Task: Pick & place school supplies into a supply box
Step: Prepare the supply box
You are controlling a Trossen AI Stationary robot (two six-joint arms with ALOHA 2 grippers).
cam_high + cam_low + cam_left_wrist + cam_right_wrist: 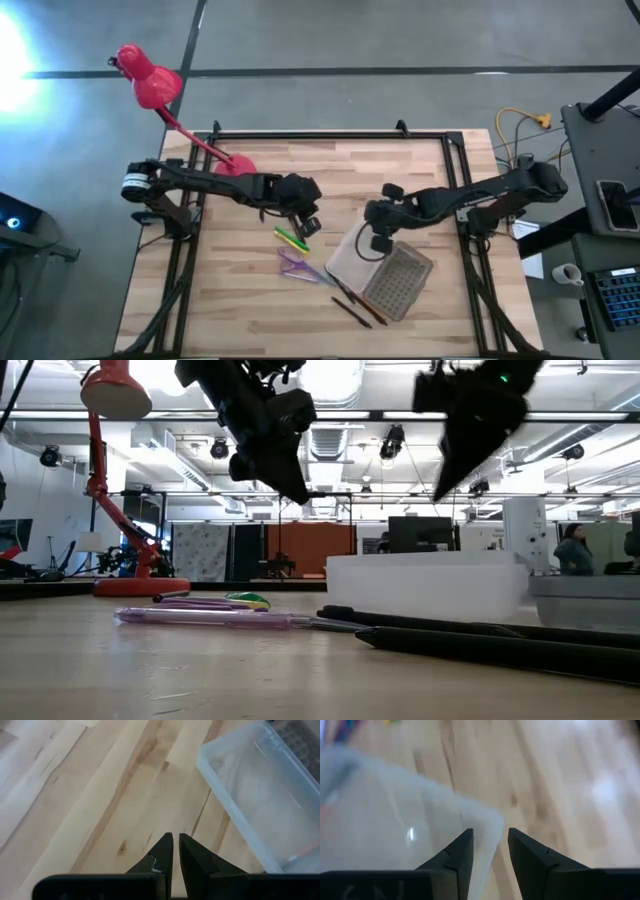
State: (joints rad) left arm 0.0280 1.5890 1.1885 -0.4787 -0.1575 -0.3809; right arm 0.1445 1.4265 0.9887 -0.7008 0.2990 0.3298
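Observation:
The school supplies lie on the wooden table: green and yellow pencils (292,238), purple scissors (293,264) beside a purple pen (200,617), and dark and orange pens (355,305) near the front. The translucent supply box (352,258) stands open on the table, and its grey dotted lid (400,282) lies against its right side. My left gripper (312,228) hangs shut above the table, just beyond the green pencil and left of the box (260,795). My right gripper (379,243) hangs open above the box's far corner (485,820), with nothing between its fingers.
A red desk lamp (150,80) stands with its base (235,165) at the table's far left. Bare wood lies between the pencils and the box. Black frame rails run along the table's edges (330,135). A person (575,550) shows in the room beyond.

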